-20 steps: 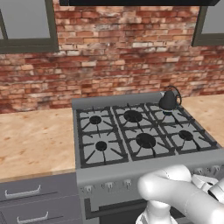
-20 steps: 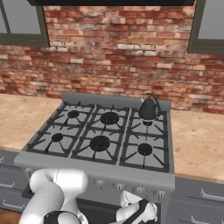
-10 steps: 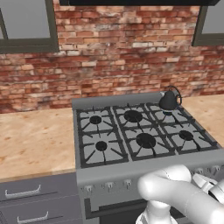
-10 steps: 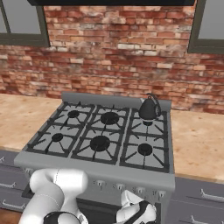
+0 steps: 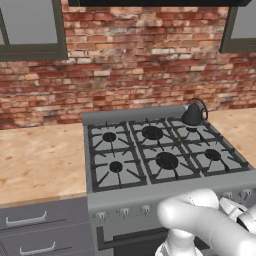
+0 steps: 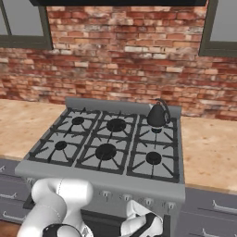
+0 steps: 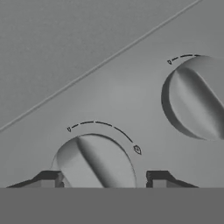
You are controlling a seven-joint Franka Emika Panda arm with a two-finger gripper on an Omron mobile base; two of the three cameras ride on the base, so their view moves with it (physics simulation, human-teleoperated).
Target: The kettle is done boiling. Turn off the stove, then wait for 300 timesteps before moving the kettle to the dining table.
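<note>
The grey stove (image 5: 165, 160) (image 6: 106, 150) stands against the brick wall. The small dark kettle (image 5: 192, 115) (image 6: 157, 115) sits upright on its back right burner. My gripper (image 7: 103, 179) is low at the stove's front panel, and my hand (image 6: 146, 222) is below the knob row. In the hand view the fingertips (image 7: 48, 179) stand on either side of a round grey knob (image 7: 96, 162), open, with a small gap at the right tip. That knob's ridge lies diagonal. A second knob (image 7: 197, 98) is to the upper right. The dining table is out of view.
Wood-grain counters (image 5: 40, 160) (image 6: 208, 148) flank the stove, with grey drawers (image 5: 35, 225) below. Dark-framed windows (image 5: 30, 30) sit in the brick wall behind. My white arm (image 5: 210, 225) (image 6: 60, 199) bends in front of the stove.
The hand has shifted a little at the stove's front. The kettle and the stove stand as before.
</note>
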